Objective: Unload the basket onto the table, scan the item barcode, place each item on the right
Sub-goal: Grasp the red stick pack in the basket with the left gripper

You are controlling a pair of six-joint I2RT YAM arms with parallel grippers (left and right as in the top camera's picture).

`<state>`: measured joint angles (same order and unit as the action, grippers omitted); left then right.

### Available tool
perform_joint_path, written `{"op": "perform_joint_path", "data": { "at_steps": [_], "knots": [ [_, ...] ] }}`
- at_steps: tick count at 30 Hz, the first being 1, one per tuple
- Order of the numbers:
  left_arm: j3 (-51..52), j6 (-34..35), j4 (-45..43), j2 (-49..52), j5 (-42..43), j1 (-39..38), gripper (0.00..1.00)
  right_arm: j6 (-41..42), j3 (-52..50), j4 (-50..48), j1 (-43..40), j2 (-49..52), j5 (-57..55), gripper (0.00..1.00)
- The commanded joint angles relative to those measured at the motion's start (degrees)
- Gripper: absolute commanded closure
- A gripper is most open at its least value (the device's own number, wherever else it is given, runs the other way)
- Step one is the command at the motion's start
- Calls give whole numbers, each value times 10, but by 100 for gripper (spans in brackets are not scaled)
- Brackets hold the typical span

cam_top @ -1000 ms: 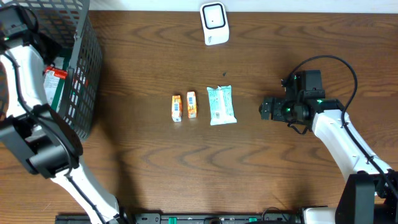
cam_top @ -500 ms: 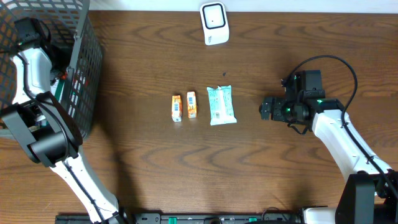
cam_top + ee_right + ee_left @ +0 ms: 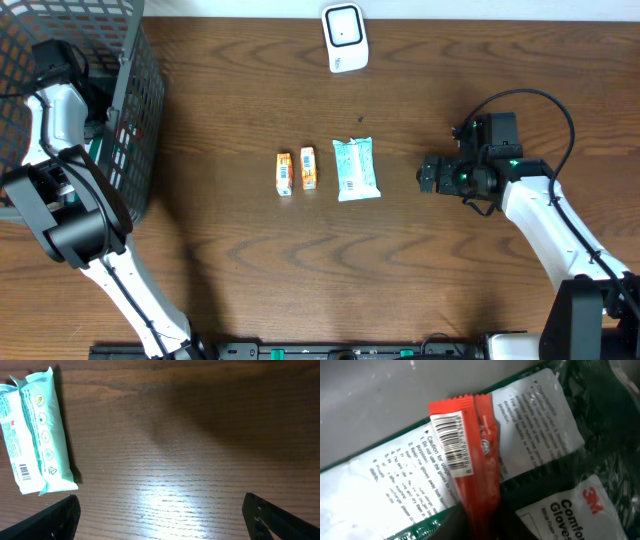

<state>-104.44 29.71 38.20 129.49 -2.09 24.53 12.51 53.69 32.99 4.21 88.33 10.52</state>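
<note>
Left end effector (image 3: 481,529): clamping the packet's (image 3: 465,445) lower end, inside the basket (image 3: 140,120).
Packet: stretching lengthwise away from the end effector, barcode facing up (left arm nearer).
Scanner (image 3: 343,38): standing well to the right.
Right end effector (image 3: 165,522): hanging spread apart, holding nothing.

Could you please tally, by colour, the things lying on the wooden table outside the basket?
Orange packets: 2
Pale green packet: 1
White scanner: 1
Total: 4
</note>
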Motion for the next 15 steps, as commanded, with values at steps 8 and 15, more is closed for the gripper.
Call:
{"op": "perform_joint_path", "data": {
  "at_steps": [8, 15],
  "knots": [
    [-17, -5, -7, -120, -1, 11, 93, -8, 9, 0, -2, -5, -1, 1],
    [-17, -5, -2, -298, -1, 11, 93, -8, 9, 0, -2, -5, -1, 1]
  ]
}}
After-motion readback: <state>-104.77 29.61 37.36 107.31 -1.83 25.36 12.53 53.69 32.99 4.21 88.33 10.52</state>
